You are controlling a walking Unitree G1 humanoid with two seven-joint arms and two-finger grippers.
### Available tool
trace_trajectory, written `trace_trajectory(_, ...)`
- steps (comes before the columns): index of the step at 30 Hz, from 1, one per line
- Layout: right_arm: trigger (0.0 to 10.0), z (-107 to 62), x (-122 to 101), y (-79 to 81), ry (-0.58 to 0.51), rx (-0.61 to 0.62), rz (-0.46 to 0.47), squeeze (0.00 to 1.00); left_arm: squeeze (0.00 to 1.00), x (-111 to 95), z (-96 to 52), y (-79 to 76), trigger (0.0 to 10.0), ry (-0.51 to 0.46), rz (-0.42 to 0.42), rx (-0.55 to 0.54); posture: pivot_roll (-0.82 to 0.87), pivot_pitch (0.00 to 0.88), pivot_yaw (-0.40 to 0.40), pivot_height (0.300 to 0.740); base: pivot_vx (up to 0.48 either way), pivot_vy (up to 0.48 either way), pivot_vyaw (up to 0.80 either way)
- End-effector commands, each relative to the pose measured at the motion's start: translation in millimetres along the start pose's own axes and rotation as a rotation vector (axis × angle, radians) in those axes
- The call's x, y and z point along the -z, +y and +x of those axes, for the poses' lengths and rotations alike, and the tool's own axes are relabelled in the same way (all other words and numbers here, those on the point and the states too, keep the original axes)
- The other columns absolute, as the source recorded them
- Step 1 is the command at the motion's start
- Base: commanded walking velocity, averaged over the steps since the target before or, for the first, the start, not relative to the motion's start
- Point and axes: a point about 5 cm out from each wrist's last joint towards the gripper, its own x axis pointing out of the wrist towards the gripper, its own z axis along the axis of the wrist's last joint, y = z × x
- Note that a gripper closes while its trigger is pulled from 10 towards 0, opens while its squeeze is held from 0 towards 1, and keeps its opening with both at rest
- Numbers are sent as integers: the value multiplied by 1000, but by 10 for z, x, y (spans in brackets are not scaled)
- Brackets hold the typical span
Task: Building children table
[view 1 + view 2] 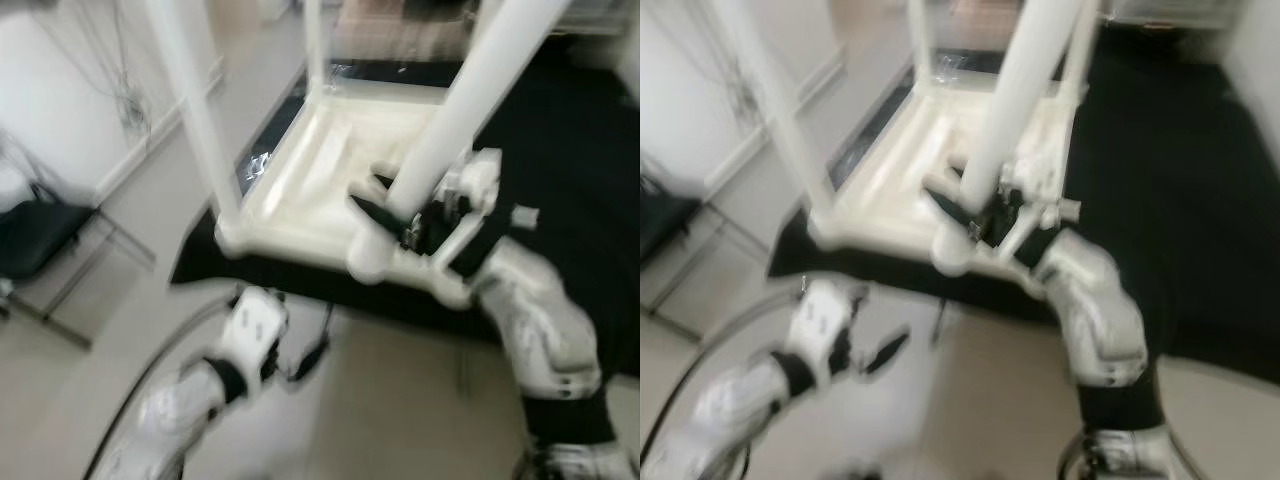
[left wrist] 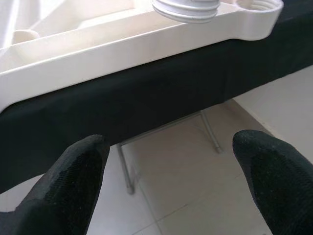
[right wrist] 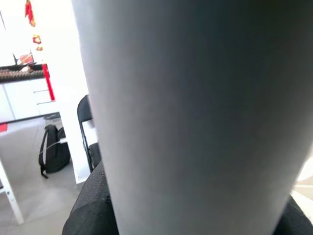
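A white children's table top (image 1: pixel 320 170) lies upside down on a black-covered surface (image 1: pixel 570 150), with white legs standing up from its corners. My right gripper (image 1: pixel 395 215) is shut on the near right leg (image 1: pixel 455 120), low down by the near corner. In the right wrist view that leg (image 3: pixel 195 107) is very close, with a black finger (image 3: pixel 93 205) beside it. A threaded white end (image 2: pixel 188 9) shows just beside the corner socket (image 2: pixel 259 6). My left gripper (image 1: pixel 910 340) hangs open in front of the table's near edge, over the floor, holding nothing.
A black folding chair (image 1: pixel 35 235) stands at the left, and cables (image 1: pixel 125 95) hang down the white wall. Thin metal legs (image 2: pixel 127 171) hold up the black surface. Pale tiled floor (image 1: pixel 400 400) lies in front of me.
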Motion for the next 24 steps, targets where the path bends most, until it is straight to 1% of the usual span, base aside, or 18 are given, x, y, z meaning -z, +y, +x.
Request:
trace_trajectory(1, 10000, -6, 33, 27, 16, 26, -4, 0, 0, 10, 6, 8, 10000, -4, 3, -7, -49, 154, 14, 740, 0, 0, 0)
trace_trajectory(5, 10000, 3, 54, 36, 25, 46, -7, 0, 0, 6, 12, 6, 10000, -12, 14, -5, -50, 151, 14, 740, 0, 0, 0)
trace_trajectory(8, 10000, 28, 65, -18, 34, 110, -22, 0, 0, -7, 27, -23, 10000, -30, 48, 19, -49, 149, 13, 740, 0, 0, 0)
trace_trajectory(10, 10000, 40, 63, -72, 45, 150, -25, 0, 0, -2, 37, -21, 10000, -30, 54, 10, -48, 149, 12, 740, 0, 0, 0)
trace_trajectory(12, 10000, 43, 69, -93, 48, 164, -14, 0, 0, -2, 40, -16, 10000, -31, 55, 2, -48, 149, 12, 740, 0, 0, -800)
trace_trajectory(15, 10000, 48, 69, -107, 47, 178, -5, 0, 0, -1, 47, 7, 10000, -30, 70, -39, -47, 150, 12, 740, 0, 0, -800)
trace_trajectory(18, 10000, 53, 70, -99, 41, 181, 6, 0, 0, 1, 50, 8, 10000, -30, 70, -42, -45, 149, 13, 740, 0, 0, -800)
trace_trajectory(24, 10000, 71, 62, -84, 27, 185, 22, 0, 0, -14, 63, -3, 10000, -51, 80, -13, -45, 146, 16, 740, 0, 0, -800)
